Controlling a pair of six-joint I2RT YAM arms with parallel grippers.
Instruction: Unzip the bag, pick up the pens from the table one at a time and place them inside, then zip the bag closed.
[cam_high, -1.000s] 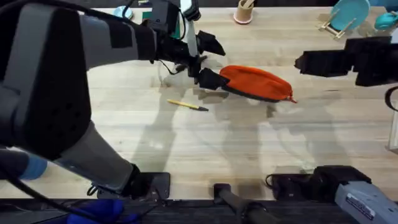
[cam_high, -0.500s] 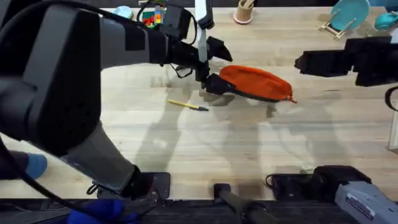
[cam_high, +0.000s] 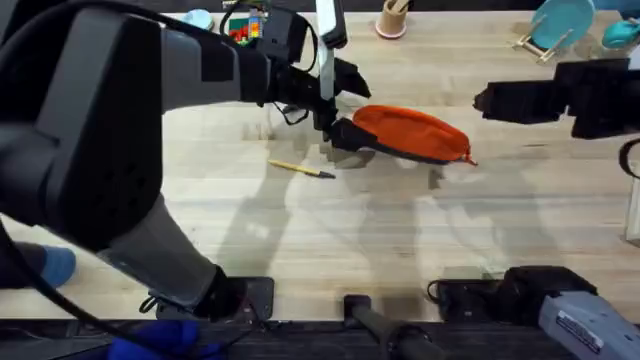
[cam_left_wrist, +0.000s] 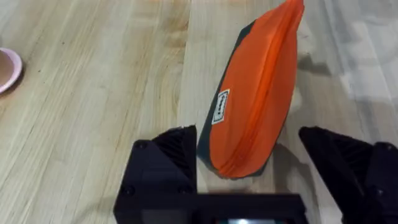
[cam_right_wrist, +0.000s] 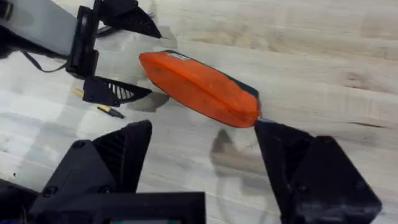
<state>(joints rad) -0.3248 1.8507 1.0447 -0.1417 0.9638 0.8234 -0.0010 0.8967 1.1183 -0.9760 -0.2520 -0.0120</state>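
The orange bag (cam_high: 412, 130) lies on the table (cam_high: 330, 240) right of centre, its zipper closed along its length as the left wrist view shows it (cam_left_wrist: 255, 99). My left gripper (cam_high: 346, 104) is open, one finger on each side of the bag's left end, not touching it (cam_left_wrist: 247, 134). A yellow pen (cam_high: 300, 168) with a dark tip lies on the wood just left of and nearer than the bag (cam_right_wrist: 102, 109). My right gripper (cam_high: 486, 100) hovers open beyond the bag's right end, with the bag (cam_right_wrist: 199, 87) ahead of its fingers (cam_right_wrist: 204, 134).
A tan cup (cam_high: 391, 18) stands at the far edge behind the bag. Blue items (cam_high: 560, 22) sit at the far right corner, and a small multicoloured object (cam_high: 240, 26) and a blue cup (cam_high: 198, 18) at the far left. Bare wood lies in front of the bag.
My left gripper has moved right and closed in on the bag's left end, then held still. The bag, the yellow pen and the right arm have not moved.
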